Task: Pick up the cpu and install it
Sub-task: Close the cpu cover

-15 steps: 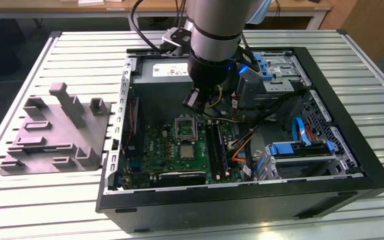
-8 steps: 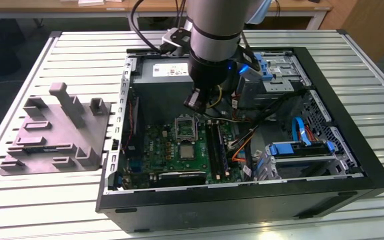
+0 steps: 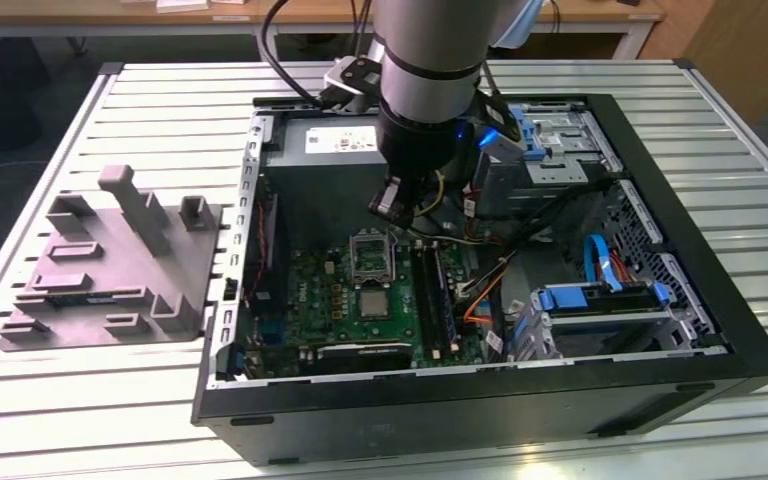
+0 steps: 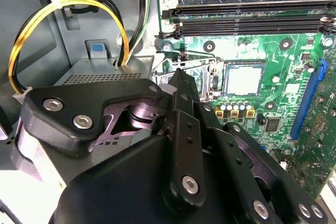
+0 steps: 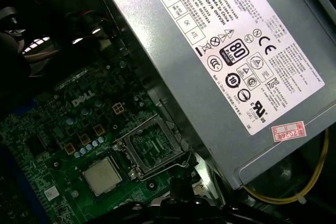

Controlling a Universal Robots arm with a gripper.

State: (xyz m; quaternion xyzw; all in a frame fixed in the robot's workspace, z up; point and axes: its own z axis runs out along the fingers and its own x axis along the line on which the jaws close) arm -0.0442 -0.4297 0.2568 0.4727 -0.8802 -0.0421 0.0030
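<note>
Hovering with the gripper [image 3: 387, 208] inside the open computer case [image 3: 491, 400], close to the grey power supply [image 3: 324, 150] and above the motherboard [image 3: 317, 300]. Holding nothing: in the second wrist view the fingers [image 4: 180, 124] are appearing drawn together into one dark bar, with no chip between them.

Lying flat on the motherboard, and showing in both wrist views, the cpu [image 3: 375, 303] [image 4: 244, 80] [image 5: 102, 176] is sitting in its socket, just beside the opened metal frame [image 3: 371, 255] [image 5: 149, 144], apart from the fingers and untouched. Placing it by the exterior view, the opened metal frame is falling between gripper and cpu, with the cpu farther toward the case's near wall. Being square, it is offering no long axis, and its edges are running parallel to the socket frame.

Standing unused on the bench [image 3: 91, 400], at the exterior view's left, is the grey moulded tray [image 3: 104, 270].
</note>
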